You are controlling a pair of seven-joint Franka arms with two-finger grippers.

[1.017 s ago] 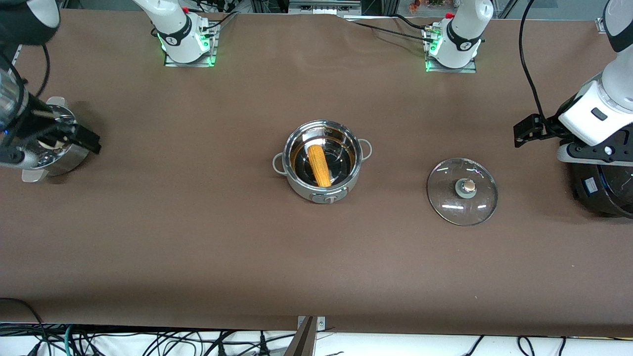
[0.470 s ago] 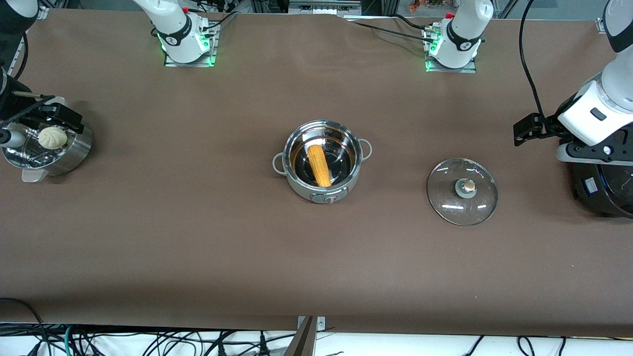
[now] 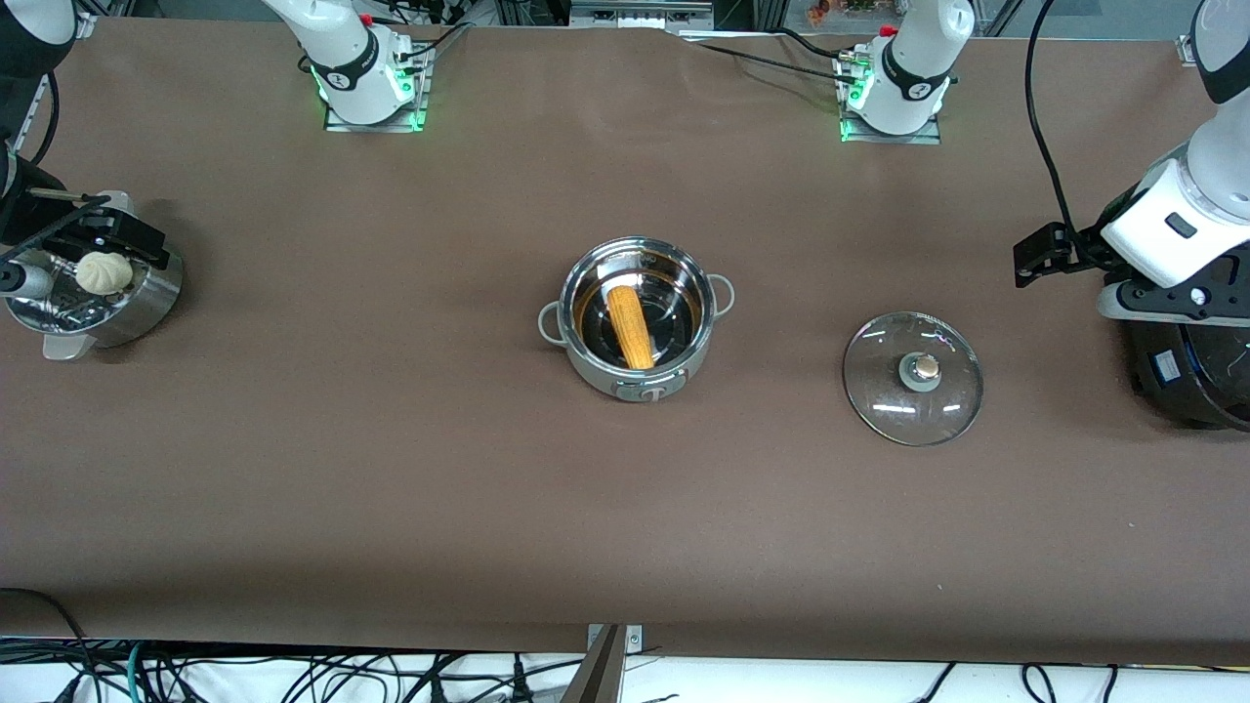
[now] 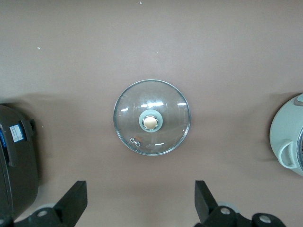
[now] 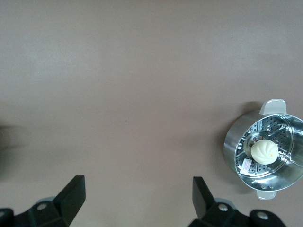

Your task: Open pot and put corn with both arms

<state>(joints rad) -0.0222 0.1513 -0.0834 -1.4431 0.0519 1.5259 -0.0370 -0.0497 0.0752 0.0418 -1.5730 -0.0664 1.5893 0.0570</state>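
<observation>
The steel pot (image 3: 586, 366) stands open at the table's middle, and the yellow corn (image 3: 630, 327) lies inside it. The pot's edge also shows in the left wrist view (image 4: 284, 137). The glass lid (image 3: 884, 391) lies flat on the table beside the pot, toward the left arm's end, knob up; it also shows in the left wrist view (image 4: 165, 109). My left gripper (image 3: 1172, 298) hangs open and empty in the air by the black cooker; its wrist view (image 4: 140, 205) shows bare table between the fingers. My right gripper (image 5: 137, 201) is open and empty above the table by the steamer basket.
A perforated steamer basket (image 3: 146, 298) with a white bun (image 3: 104, 271) stands at the right arm's end, and also shows in the right wrist view (image 5: 234, 142). A big black cooker (image 3: 1191, 386) stands at the left arm's end, seen too in the left wrist view (image 4: 16, 161).
My right arm has moved aside from over the steamer basket, uncovering the bun. The left arm, pot, corn and lid have not moved.
</observation>
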